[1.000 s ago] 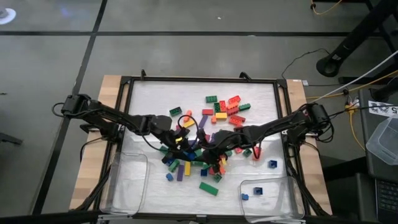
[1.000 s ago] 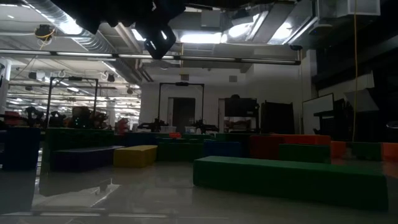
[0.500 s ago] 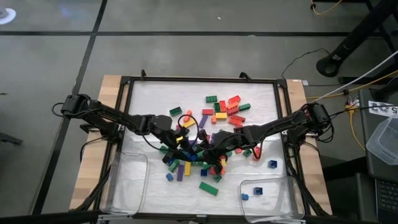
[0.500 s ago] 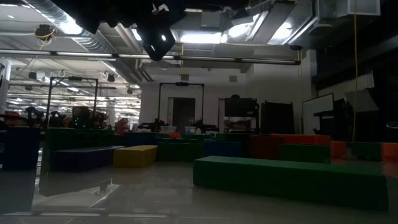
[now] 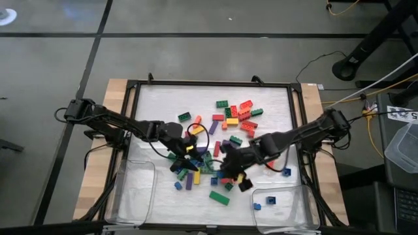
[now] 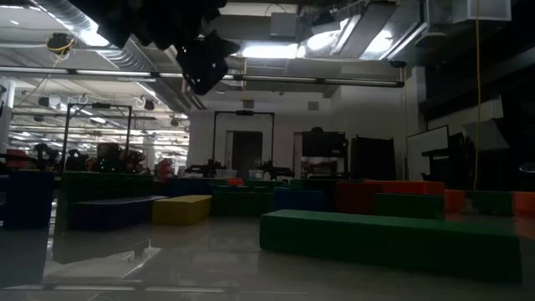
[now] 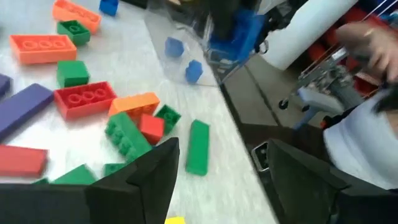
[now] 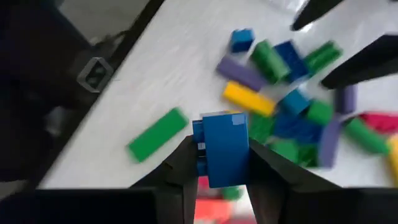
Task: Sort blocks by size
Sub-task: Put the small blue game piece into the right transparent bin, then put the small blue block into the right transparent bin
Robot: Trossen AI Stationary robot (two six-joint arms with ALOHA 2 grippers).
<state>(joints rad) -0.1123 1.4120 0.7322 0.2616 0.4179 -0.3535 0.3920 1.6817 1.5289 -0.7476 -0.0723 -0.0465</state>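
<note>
Right claw (image 8: 217,163) is clamped on a small blue block (image 8: 222,148), lifted clear of the heap (image 5: 202,163); it hangs over the heap's near right edge; the clear right tray (image 5: 281,203), holding two small blue blocks, lies just beyond it toward the bench's (image 5: 157,98) near right corner, so the right arm is the nearer one; left claw (image 7: 221,165) stands part open and empty over the heap's left side; a long green block (image 7: 198,147) lies just ahead of it.

A blue brick (image 8: 222,146) is clamped between the right gripper (image 8: 219,163) fingers, above the white table (image 8: 161,74). A long green brick (image 8: 158,134) lies nearby.
</note>
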